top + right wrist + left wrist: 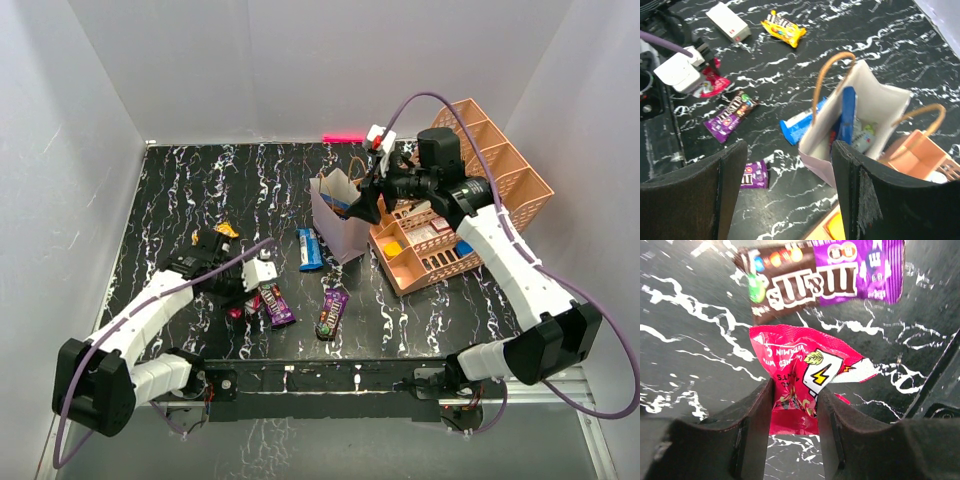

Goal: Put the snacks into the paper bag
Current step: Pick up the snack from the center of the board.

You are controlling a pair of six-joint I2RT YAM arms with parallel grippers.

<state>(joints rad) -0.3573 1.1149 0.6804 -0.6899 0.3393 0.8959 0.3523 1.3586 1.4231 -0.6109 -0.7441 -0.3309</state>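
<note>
Two tools work over a black, white-veined table (170,190).

Hidden/unclear: in the top view the left tool (238,297) covers most of the red-pink packet (800,380). In the left wrist view that packet's lower end is lost btw. the fingers (752,425), and the purple-brown packet (825,275) is cut off at the top edge. In the right wrist view a second purple packet (754,175) sits half behind one finger of the right tool (787,150). The bag's contents can't be fully made out: one blue bar (847,115) stands on end, w/ sth. pale and green-printed beside it. The salmon trays (480,190) are partly masked by the right arm.

Positions: the left tool is opening on the red-pink packet, one finger at each side, wrapper crumpled. Whether the packet is lifted off the table can't be told. The purple-brown packet lies just beyond it. The right tool is released, fingers wide, nothing btw. them, poised above and slightly to one side of the paper bag (885,100). The bag stands upright near table centre, just beside the trays, mouth open. A second blue bar (797,127) lies flat at the bag's foot.

Writing: "m&m's" on the purple-brown packet, upside down to the camera. "VITAMIN C" on the red-pink packet, w/ a lightning-bolt badge. The yellow packet (784,28) has a logo too small to read.
</note>
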